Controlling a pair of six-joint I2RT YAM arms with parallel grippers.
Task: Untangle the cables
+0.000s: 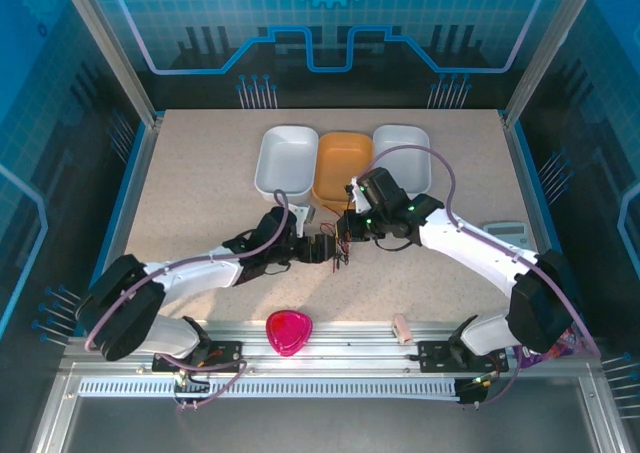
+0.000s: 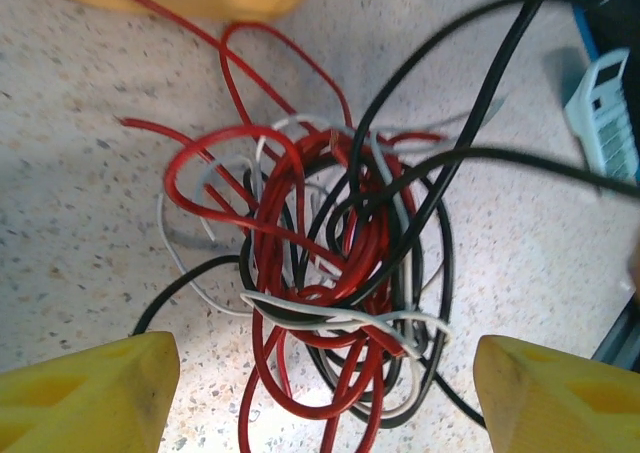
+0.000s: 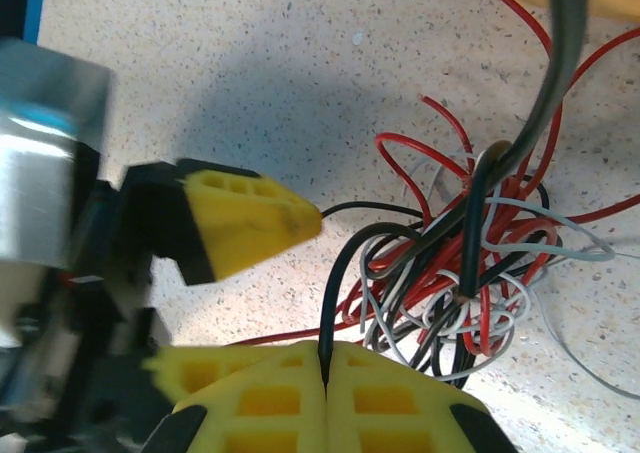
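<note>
The right gripper (image 3: 325,358) is closed, its two yellow fingers pressed together on one black cable (image 3: 331,293) that rises from between the tips and curves off into the knot. It seems to hold that single strand so it can be drawn free of the rest.

The cables (image 3: 470,273) hang just ahead of this gripper and to its right, red, black and whitish strands looped through each other in a tight bundle, with loose red ends straying further out.

The left gripper (image 2: 325,373) is open, its fingers set wide apart on either side of the bundle's near edge, and the heap of cables (image 2: 330,273) sits directly in front of it. From there it could likely pin the heap while the other arm pulls. One of its fingers (image 3: 250,223) shows to the left of the right gripper's tips, close to the held strand.

The bundle is held up off the speckled table (image 1: 200,193). Beyond both grippers stands an orange tray (image 1: 342,163) between two white trays (image 1: 285,158), probably meant to receive sorted strands. A calculator (image 1: 505,235) lies well off to the right.
</note>
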